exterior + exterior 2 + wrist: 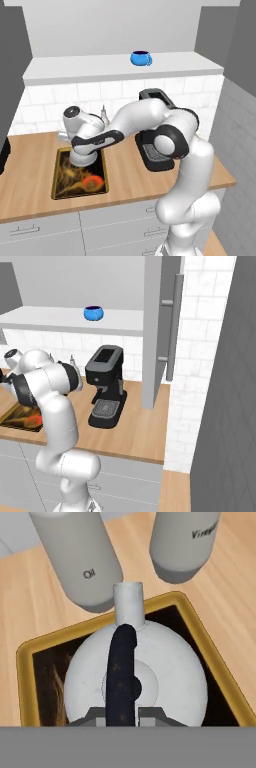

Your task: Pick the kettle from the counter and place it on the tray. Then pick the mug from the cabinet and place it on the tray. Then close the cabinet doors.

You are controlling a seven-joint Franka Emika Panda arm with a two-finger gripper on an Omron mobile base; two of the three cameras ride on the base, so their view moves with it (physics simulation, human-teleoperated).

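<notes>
the kettle point(150, 677) is gripped by its black loop handle point(121, 672) in the narrowly closed gripper point(122, 714), over the tray point(30, 662); the mug point(141, 58) is seen on the cabinet shelf.

the arm point(150, 120) reaches left and down, its tool point(121, 714) clamped narrow.
</notes>
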